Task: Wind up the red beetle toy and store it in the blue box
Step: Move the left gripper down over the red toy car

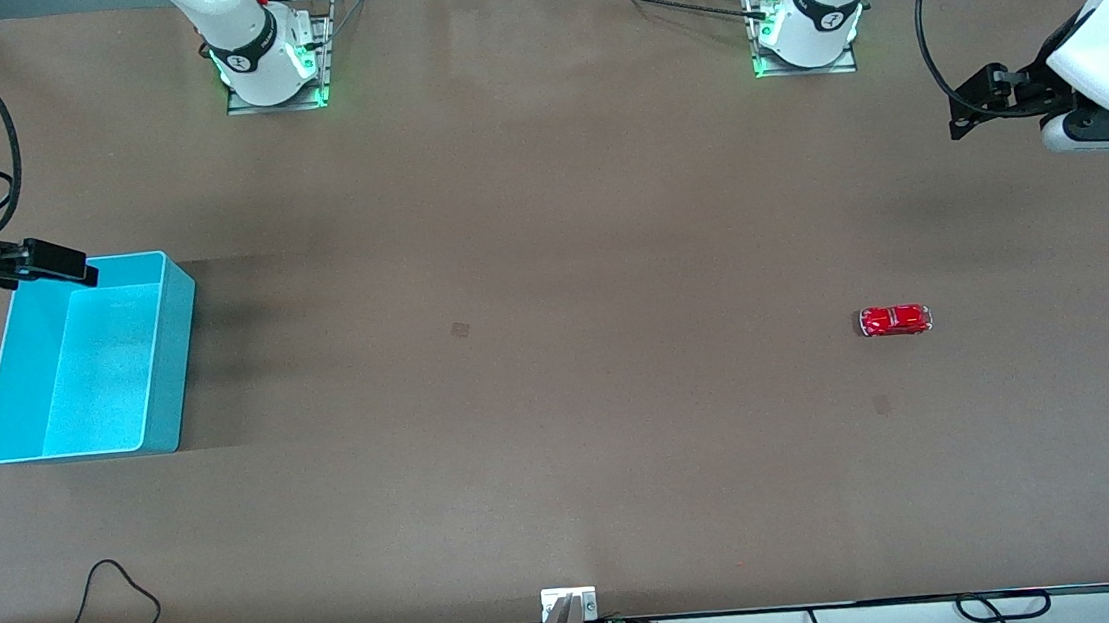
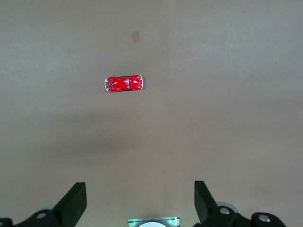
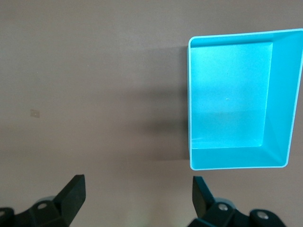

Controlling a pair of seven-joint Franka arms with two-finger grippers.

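Red beetle toy [image 1: 896, 320] and blue box [image 1: 82, 359] lie well apart; both grippers' jaws wide, empty.

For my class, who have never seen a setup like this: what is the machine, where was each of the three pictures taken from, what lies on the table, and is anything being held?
Two white robot arms are bolted along one edge of a brown table. The wide picture comes from a high camera facing them. The other two come from cameras on the arms' wrists, looking down past each two-fingered hand. The left hand hangs open over the table at its own end, and its camera sees the red beetle toy, a tiny car standing alone on the table. The right hand hangs open over the rim of the blue box, an open bin with nothing in it. Neither hand holds anything.
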